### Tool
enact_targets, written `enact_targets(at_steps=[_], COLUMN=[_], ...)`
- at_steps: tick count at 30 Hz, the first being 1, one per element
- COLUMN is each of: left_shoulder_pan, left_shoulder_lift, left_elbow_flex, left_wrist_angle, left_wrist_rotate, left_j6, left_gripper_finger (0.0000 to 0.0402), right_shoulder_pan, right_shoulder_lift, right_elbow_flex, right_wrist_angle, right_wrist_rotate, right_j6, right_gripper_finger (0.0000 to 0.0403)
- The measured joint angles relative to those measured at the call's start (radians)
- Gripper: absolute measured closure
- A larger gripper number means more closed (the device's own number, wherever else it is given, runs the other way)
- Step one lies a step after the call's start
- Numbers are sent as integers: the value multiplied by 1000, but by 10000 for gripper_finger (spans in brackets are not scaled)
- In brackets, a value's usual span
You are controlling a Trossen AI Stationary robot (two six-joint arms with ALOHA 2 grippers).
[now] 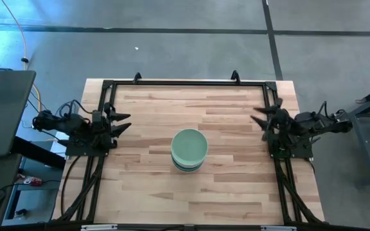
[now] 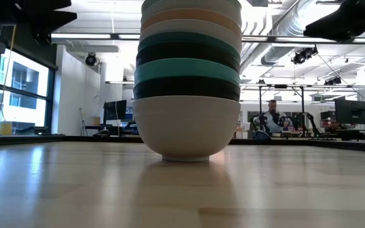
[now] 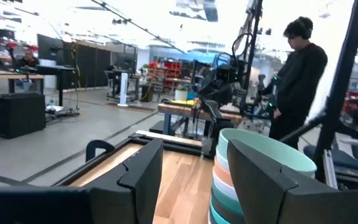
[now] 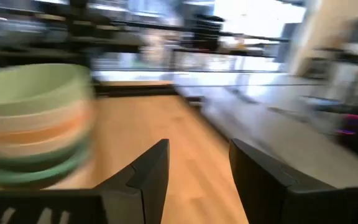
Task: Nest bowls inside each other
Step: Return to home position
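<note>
Filling the middle of the low view, the bowls (image 2: pixel 187 76) were seen nested in one stack, with a white bowl (image 2: pixel 185 130) at the bottom resting on the tabletop (image 2: pixel 75 183). In the high view the stack was found at the centre of the frame, a mint-green bowl (image 1: pixel 189 145) uppermost. The left end effector (image 1: pixel 126 122) was held at centre-left, well apart from the stack, its fingers parted and nothing gripped. The right end effector (image 1: pixel 255 115) was held at centre-right, likewise parted and empty.
</note>
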State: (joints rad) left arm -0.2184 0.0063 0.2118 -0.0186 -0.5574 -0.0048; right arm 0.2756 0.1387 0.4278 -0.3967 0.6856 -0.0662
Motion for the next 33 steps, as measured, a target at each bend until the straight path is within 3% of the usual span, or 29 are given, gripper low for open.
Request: enact_targets(at_steps=[4, 8, 11, 17, 24, 28, 33], left_shoulder_pan=[0, 4, 12, 15, 15, 15, 15], left_shoulder_lift=[0, 0, 0, 0, 0, 0, 15], left_elbow_flex=[-33, -47, -47, -47, -47, -47, -47], left_wrist_angle=[80, 102, 111, 132, 138, 138, 138], left_wrist_rotate=[-8, -9, -8, -6, -14, -13, -12], left_j6=[18, 13, -3, -17, -42, -52, -70], left_gripper_finger=[233, 233, 233, 233, 233, 233, 233], right_shoulder_pan=[-1, -1, 1, 1, 2, 2, 2], right_shoulder_lift=[0, 0, 0, 0, 2, 2, 2], right_elbow_flex=[0, 1, 1, 47, 141, 225, 362], right_wrist_angle=[49, 80, 87, 77, 34, -25, -215], right_wrist_rotate=[181, 225, 110, -252, -502, -556, -500], right_j6=[-76, -87, -33, 131, 189, 152, 118], right_gripper_finger=[242, 242, 242, 242, 242, 242, 242])
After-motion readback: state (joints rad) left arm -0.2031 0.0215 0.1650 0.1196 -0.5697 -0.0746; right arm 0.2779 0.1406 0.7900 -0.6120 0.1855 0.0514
